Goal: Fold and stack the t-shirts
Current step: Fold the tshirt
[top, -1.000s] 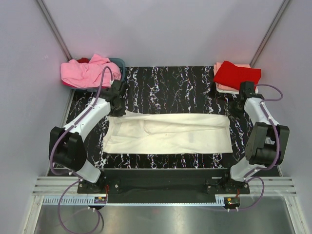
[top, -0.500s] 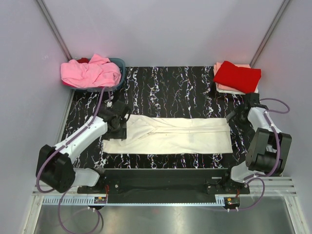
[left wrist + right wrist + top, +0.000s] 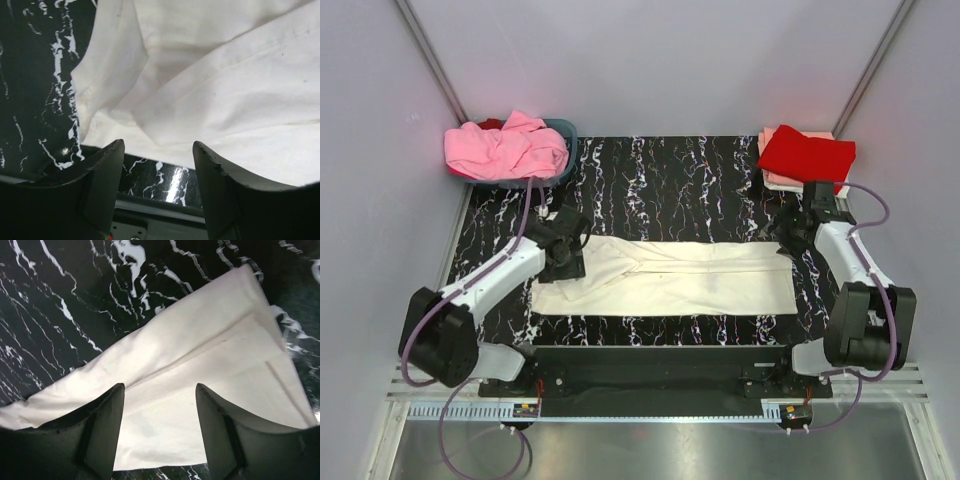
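Note:
A cream t-shirt (image 3: 670, 278) lies folded lengthwise into a long band across the black marbled table (image 3: 670, 180). My left gripper (image 3: 572, 262) hovers over its left end, open and empty; the left wrist view shows the cream t-shirt (image 3: 215, 85) and its near hem just beyond the fingertips (image 3: 112, 155). My right gripper (image 3: 790, 240) is open above the band's far right corner, with the cream t-shirt (image 3: 200, 390) flat between and below its jaws. A folded red t-shirt (image 3: 807, 155) tops a pale pink one (image 3: 775, 180) at the back right.
A blue basket (image 3: 565, 135) at the back left holds a crumpled pink t-shirt (image 3: 505, 150) over something red. Grey walls close in the table on three sides. The black rail with the arm bases (image 3: 660, 365) runs along the near edge.
Both grippers let go of the cream t-shirt's edge at the far side after bringing it away from the near side, narrowing the shirt into a band. The right gripper has since stayed near the far right corner.

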{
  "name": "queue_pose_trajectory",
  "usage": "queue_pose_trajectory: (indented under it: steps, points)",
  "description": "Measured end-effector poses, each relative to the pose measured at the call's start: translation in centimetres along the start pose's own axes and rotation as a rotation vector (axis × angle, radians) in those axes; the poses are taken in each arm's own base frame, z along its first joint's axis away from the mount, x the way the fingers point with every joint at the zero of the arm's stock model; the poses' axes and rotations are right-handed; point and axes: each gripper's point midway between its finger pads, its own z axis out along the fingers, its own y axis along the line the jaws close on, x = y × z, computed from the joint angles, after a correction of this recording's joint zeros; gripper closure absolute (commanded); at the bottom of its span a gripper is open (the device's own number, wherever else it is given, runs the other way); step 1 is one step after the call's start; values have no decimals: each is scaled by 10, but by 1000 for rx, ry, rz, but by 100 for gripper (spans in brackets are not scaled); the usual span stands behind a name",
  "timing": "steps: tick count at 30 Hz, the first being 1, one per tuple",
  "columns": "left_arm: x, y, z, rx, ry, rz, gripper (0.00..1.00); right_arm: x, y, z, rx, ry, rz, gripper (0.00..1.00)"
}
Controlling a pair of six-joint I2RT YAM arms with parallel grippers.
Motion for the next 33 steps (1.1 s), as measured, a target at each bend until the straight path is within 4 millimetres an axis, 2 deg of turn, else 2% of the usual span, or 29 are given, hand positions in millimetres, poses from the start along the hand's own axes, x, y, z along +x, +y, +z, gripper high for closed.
queue_pose_trajectory:
  steps: [3, 6, 9, 12, 14, 16, 18, 19, 20, 22, 23, 24, 25, 26, 27, 28, 29, 31, 33]
  points:
    - [3, -9, 22, -16, 35, -6, 41, 17, 14, 18, -30, 82, -47, 41]
    - [9, -15, 45, -40, 83, -2, 42, 37, 5, 49, 10, 189, -64, 46]
    - [15, -20, 65, -68, 139, 5, 43, 57, -6, 67, 48, 282, -62, 51]
    - [-4, -31, 71, -74, 147, 5, 44, 61, -1, 67, 35, 287, -84, 52]
    - [-24, -42, 78, -81, 153, 9, 45, 71, 4, 66, 34, 297, -119, 51]
    - [-47, -55, 85, -84, 148, 16, 45, 94, 13, 59, 27, 320, -173, 49]
    - [-81, -76, 96, -81, 135, 20, 44, 131, 22, 45, 15, 355, -240, 46]
    - [-97, -86, 101, -77, 123, 21, 44, 159, 27, 32, 3, 392, -285, 45]
    - [-123, -103, 107, -65, 107, 25, 44, 190, 32, 18, -10, 427, -341, 44]
    - [-175, -140, 121, 0, 28, 17, 44, 255, 45, -20, -74, 520, -461, 40]
    - [-204, -166, 127, 67, -20, 15, 42, 278, 52, -39, -112, 561, -504, 39]
    - [-228, -189, 128, 142, -68, 14, 36, 304, 60, -63, -159, 600, -555, 37]
    - [-242, -205, 130, 199, -107, 14, 30, 316, 66, -80, -194, 624, -579, 32]
    - [-250, -222, 129, 267, -142, 26, 23, 324, 73, -99, -220, 643, -597, 30]
    - [-249, -232, 124, 311, -150, 45, 16, 324, 85, -115, -254, 640, -597, 27]
    - [-243, -238, 118, 346, -146, 67, 2, 318, 97, -129, -285, 624, -594, 22]
    - [-235, -241, 109, 376, -139, 90, 1, 308, 111, -143, -312, 592, -586, 16]
    - [-224, -252, 77, 439, -152, 135, 1, 279, 145, -171, -394, 484, -574, 13]
    - [-233, -263, 26, 508, -224, 165, 1, 250, 168, -190, -448, 382, -561, 13]
